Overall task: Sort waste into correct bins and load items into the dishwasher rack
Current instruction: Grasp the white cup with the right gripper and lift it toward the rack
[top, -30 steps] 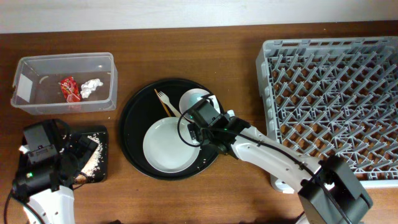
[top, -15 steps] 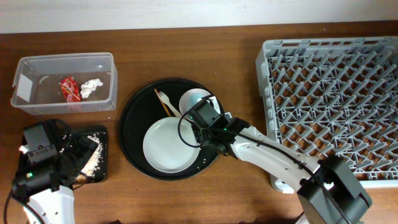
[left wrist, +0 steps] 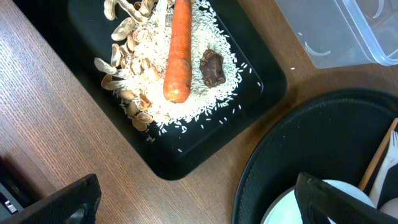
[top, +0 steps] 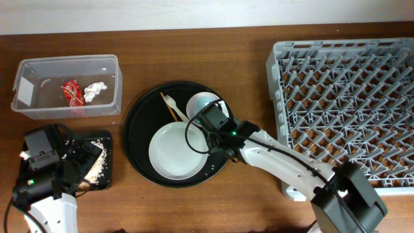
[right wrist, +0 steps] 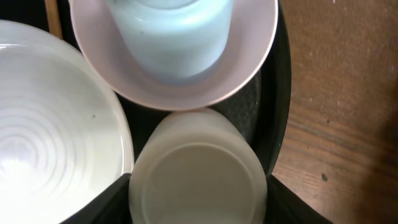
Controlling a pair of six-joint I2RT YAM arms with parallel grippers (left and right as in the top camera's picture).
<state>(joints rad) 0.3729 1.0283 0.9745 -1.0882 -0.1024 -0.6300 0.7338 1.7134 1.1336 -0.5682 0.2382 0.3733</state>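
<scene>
As R pincer point(right wrist: 198, 190) flanks white cup point(right wrist: 198, 158), L pincer point(left wrist: 199, 200) gapes.

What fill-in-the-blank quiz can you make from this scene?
The carrot lies on the ____ in the black tray.
The wrapper and tissue sit in the clear ____.
The blue cup stands inside the ____.
The right tool straddles the ____.
Missing: rice, tub, bowl, white cup.
</scene>
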